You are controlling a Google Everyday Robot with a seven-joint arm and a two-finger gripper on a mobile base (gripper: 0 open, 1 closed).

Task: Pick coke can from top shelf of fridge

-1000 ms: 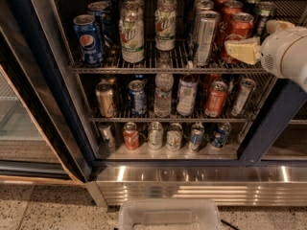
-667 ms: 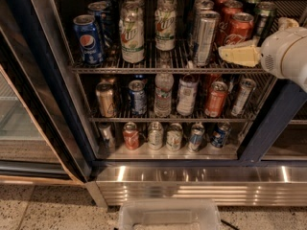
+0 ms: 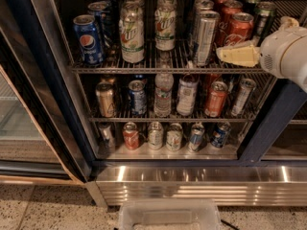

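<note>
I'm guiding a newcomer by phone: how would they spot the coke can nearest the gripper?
In the fridge, follow the top shelf to its right end. The coke can is the frontmost red one, just behind the cream gripper on the right; its left neighbour is a tall silver can.

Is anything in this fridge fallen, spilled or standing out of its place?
Nothing stands out: the drinks on the top shelf and below stand upright, and no spill shows. The end effector hovers at the right, in front of a coke can.
</note>
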